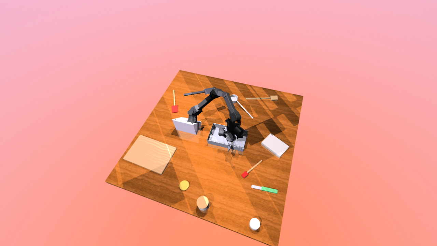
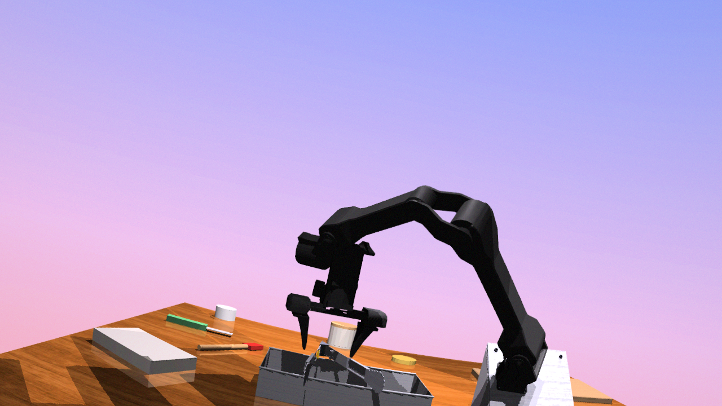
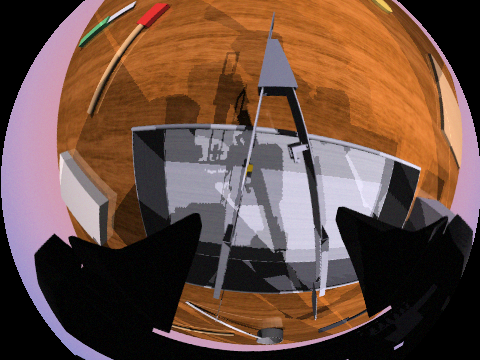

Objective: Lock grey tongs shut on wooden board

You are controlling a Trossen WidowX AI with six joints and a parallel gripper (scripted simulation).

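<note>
The grey tongs lie open across the roasting tin. In the wrist view their hinge end sticks out past the far rim, and the two arms spread apart toward the near rim. A small yellow spot shows by the left arm. My gripper points down, wide open, low over the tin. In the wrist view one finger shows on each side of the two tong arms, with nothing gripped. The wooden board lies apart from the tin and bears nothing.
A white block lies beside the tin. A red spatula and a green-handled tool lie nearby. A yellow disc, a tan-topped jar and a white cylinder stand toward the front edge.
</note>
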